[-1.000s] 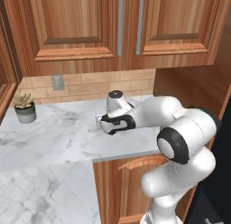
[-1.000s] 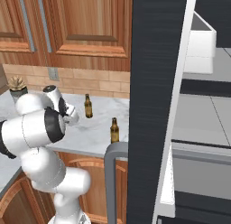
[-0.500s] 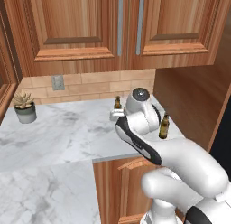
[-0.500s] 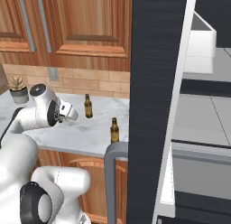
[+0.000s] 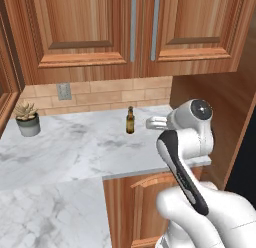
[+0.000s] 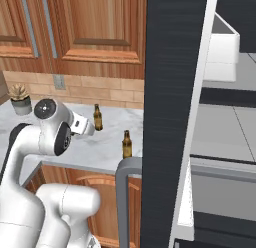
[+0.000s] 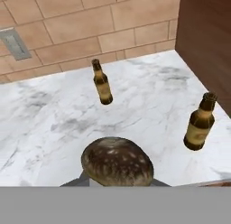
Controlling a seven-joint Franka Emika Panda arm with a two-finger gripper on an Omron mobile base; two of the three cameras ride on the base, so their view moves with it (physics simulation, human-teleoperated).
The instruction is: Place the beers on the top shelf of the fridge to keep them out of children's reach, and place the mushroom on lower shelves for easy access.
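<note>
**Mushroom at the gripper, both beers upright on the counter**

The fridge (image 6: 172, 117) stands open at the right of the right base view, its dark door edge-on, with grey shelves (image 6: 220, 137) and a white bin (image 6: 222, 52) inside. The marble counter (image 5: 65, 147) runs under wooden cabinets (image 5: 90, 32), with a potted plant (image 5: 27, 118) at its far left.

Two beers stand on the counter, long axes vertical, caps up. The far beer (image 7: 102, 82) is near the brick backsplash; the near beer (image 7: 200, 122) is close to the counter's front edge, by the wooden side panel. They are well apart.

The mushroom (image 7: 116, 162) sits right at the gripper (image 7: 116, 182), rounded speckled cap toward the camera, above the counter. It hides the fingertips, so I cannot tell how far they are open or whether they grip it.
</note>
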